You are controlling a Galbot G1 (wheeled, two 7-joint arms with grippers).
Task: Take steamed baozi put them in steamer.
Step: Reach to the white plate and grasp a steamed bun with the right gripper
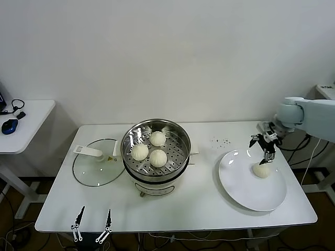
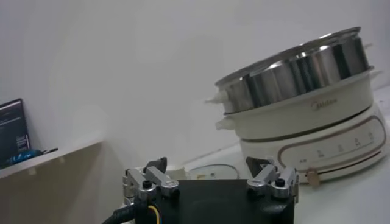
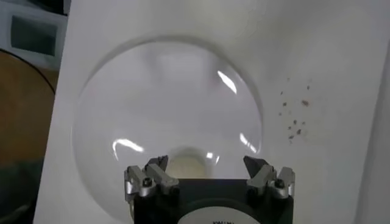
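While our left gripper (image 1: 92,225) idles spread at the table's (image 1: 199,204) near edge, three steamed baozi (image 1: 157,138) already sit in the steamer (image 1: 155,157). Farther right, our right gripper (image 1: 265,157) hangs spread over the last bun (image 1: 261,170) on the white plate (image 1: 246,191), not yet pinching it.

I stand in what looks like a lab or test room — a plain white wall (image 1: 172,52), a bare white table (image 1: 199,204), loose cables (image 1: 301,144) trailing at my right, and a side desk (image 1: 26,117) with a computer mouse (image 1: 9,126) — no kitchen fittings.
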